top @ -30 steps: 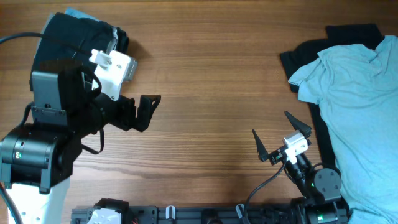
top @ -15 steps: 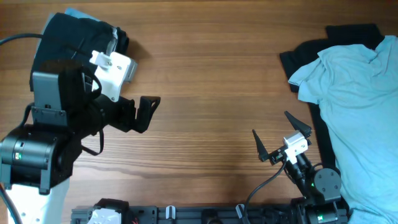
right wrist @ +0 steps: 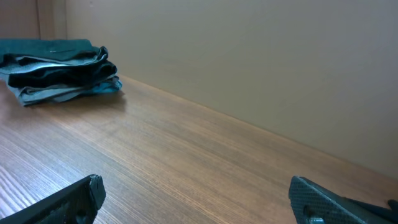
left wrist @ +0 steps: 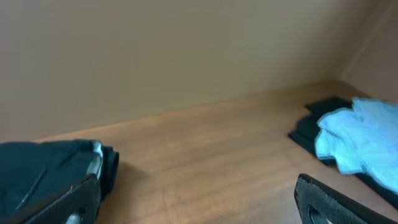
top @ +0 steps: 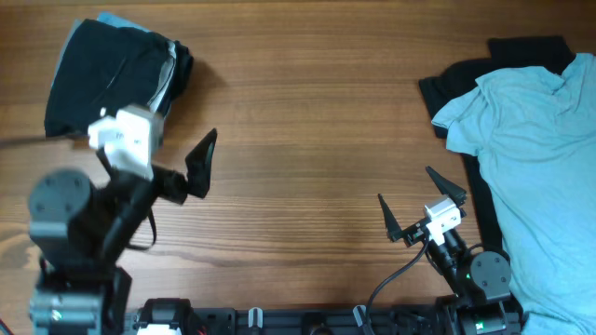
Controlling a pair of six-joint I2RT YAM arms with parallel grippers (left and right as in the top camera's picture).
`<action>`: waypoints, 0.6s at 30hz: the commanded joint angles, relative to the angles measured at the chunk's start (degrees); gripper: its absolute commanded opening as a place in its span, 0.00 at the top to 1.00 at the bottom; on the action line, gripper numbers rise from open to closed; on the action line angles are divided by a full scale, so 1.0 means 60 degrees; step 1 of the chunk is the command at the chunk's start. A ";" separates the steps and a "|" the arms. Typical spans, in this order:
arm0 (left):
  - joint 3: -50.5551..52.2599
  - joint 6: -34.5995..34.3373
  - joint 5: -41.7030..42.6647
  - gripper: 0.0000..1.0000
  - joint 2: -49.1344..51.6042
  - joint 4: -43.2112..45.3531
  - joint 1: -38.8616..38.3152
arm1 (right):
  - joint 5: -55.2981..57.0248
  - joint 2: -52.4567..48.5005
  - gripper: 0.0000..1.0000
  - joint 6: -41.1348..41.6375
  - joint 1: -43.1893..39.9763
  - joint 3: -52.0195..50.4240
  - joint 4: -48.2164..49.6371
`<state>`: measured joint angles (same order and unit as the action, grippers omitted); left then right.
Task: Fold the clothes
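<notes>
A folded stack of dark and light blue clothes [top: 116,63] lies at the table's far left; it also shows in the left wrist view [left wrist: 46,168] and the right wrist view [right wrist: 59,67]. A light blue shirt [top: 531,158] lies unfolded over a black garment [top: 466,79] at the right edge, also seen in the left wrist view [left wrist: 357,134]. My left gripper [top: 191,163] is open and empty, below the stack. My right gripper [top: 410,200] is open and empty near the front edge, left of the blue shirt.
Bare wooden table [top: 317,121] lies between the stack and the unfolded clothes. A rail with mounts [top: 307,321] runs along the front edge.
My left arm has turned and shifted slightly, and more of the folded stack now shows. The right arm has not moved.
</notes>
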<state>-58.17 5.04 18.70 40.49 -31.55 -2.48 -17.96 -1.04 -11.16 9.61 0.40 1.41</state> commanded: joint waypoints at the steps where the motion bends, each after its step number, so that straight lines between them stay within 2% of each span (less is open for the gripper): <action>1: 0.1676 -0.1013 -0.0036 0.00 -0.1388 0.0696 0.0350 | -0.0007 0.0127 0.00 0.0106 0.0018 -0.0018 0.0040; 10: 0.4801 -0.1676 -0.0321 0.00 -0.4481 0.2317 0.0703 | -0.0007 0.0127 0.00 0.0102 0.0018 -0.0018 0.0040; 18: 0.6980 -0.2033 -0.0310 0.00 -0.6397 0.3501 0.0699 | -0.0007 0.0127 0.00 0.0106 0.0018 -0.0018 0.0040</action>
<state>-21.50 -4.99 17.54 6.35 -13.13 1.30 -17.98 -0.99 -11.14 9.61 0.40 1.37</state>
